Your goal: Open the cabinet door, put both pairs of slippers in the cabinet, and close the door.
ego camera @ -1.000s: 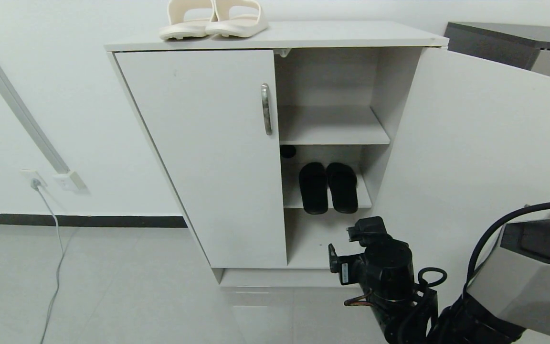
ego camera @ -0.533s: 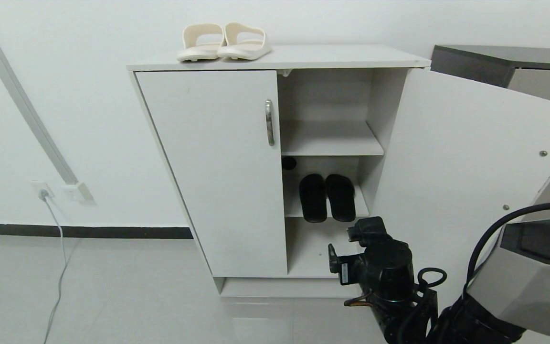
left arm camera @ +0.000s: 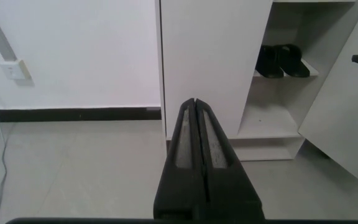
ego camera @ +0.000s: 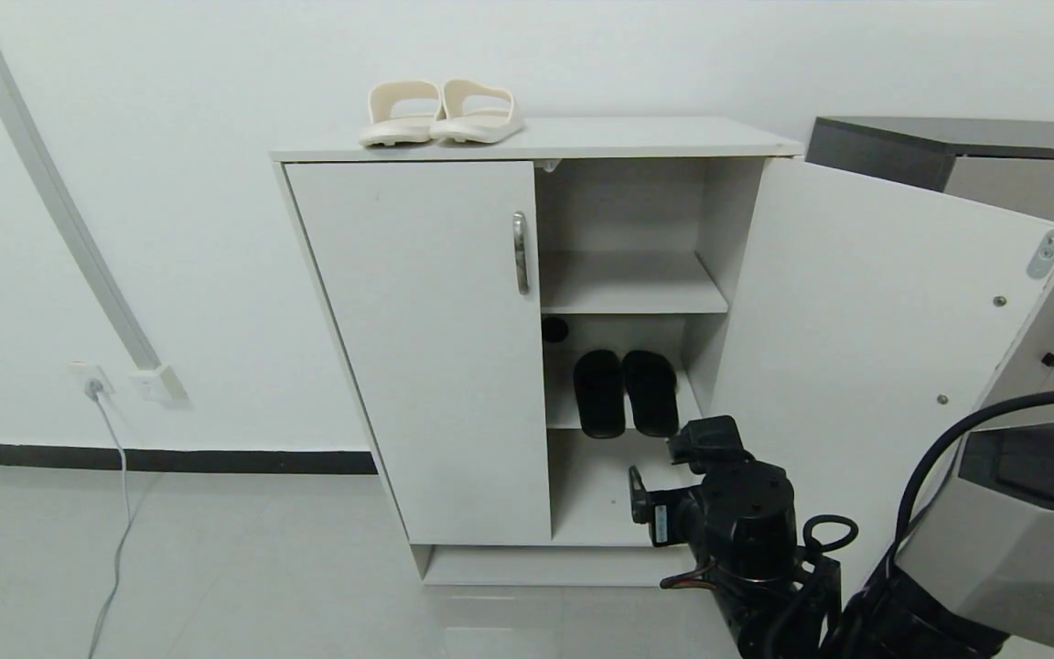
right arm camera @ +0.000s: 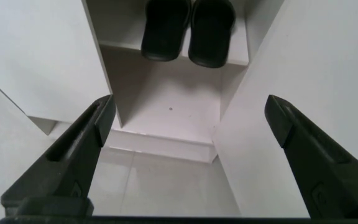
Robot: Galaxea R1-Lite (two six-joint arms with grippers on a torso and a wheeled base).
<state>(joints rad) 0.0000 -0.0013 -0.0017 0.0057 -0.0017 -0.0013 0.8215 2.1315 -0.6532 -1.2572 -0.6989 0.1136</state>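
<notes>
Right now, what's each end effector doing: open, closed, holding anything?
Left end effector: closed, holding nothing.
Right end effector: open, holding nothing.

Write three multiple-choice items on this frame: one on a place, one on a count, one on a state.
1. Where, relative to the white two-door cabinet, is the pair of black slide slippers? A. on its top; B. on the floor beside it; C. on a shelf inside.
2. How many cream slide slippers lie on the cabinet's top? A. one; B. two; C. four.
3. How does the cabinet's right door stand? A. swung open; B. shut; C. taken off.

Answers:
1 C: they rest on the lower shelf, seen through the open side.
2 B: one pair lies side by side near the top's left end.
3 A: it angles outward, baring the inside.
</notes>
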